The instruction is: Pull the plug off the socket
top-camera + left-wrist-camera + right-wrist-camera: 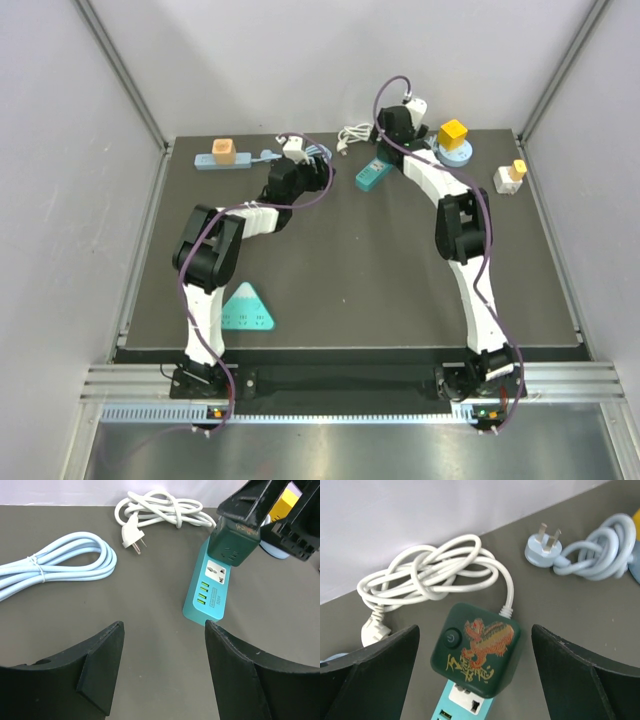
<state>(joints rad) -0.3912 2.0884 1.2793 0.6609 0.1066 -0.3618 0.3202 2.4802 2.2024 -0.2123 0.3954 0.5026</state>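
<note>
A dark green cube plug [477, 650] with a gold and red dragon print sits on the far end of the teal socket strip [462, 706], its white cord [430, 572] coiled behind it. My right gripper [475, 628] hangs open over the plug, one finger on each side with a gap to it. From the left wrist view the plug [234, 545] and socket strip [207, 587] lie ahead to the right. My left gripper [164, 630] is open with nothing between its fingers, just short of the strip's near end. In the top view the strip [372, 176] lies between both grippers.
A light blue coiled cable [55, 562] lies left of the strip. An orange block on a blue bar [223, 152] is at the back left, a yellow block on a round blue base [453, 135] and a small white block [511, 178] at the back right. A teal triangle [246, 308] lies near the front left.
</note>
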